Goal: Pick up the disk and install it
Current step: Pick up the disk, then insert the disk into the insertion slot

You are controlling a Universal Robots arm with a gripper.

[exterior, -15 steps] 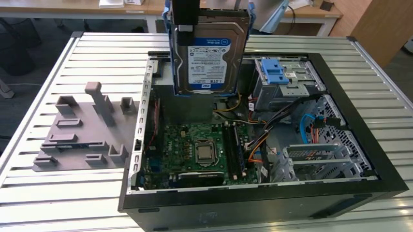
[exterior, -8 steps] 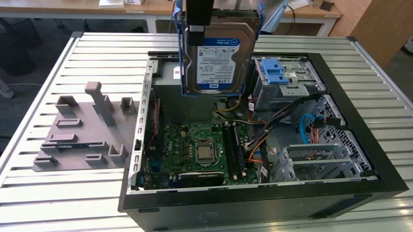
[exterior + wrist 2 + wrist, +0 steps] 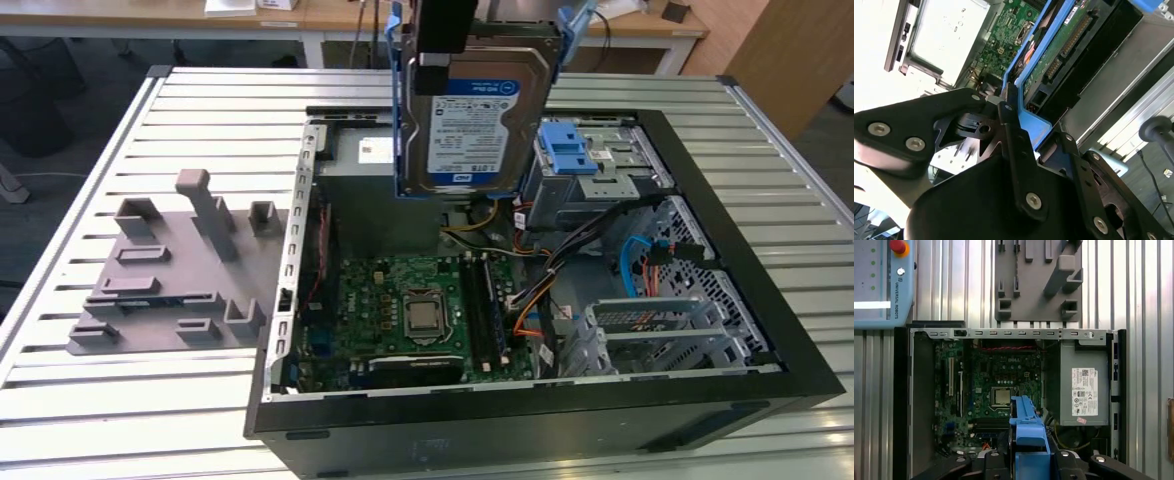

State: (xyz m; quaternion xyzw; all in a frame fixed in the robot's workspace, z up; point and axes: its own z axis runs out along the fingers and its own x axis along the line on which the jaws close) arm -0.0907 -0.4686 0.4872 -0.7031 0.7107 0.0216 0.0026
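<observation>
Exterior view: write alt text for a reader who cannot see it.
The gripper holds the disk upright above an open computer case, label facing the camera. The case lies on a slatted table, motherboard exposed, with a grey fixture plate at the exterior view's left.

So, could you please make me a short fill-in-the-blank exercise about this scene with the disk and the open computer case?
1. The gripper holds the disk upright ___ the open computer case.
2. The side rails of the disk are ___ in colour.
3. The grey fixture plate lies on the table at the exterior view's ___ of the computer case.

Missing words: above; blue; left.
</observation>
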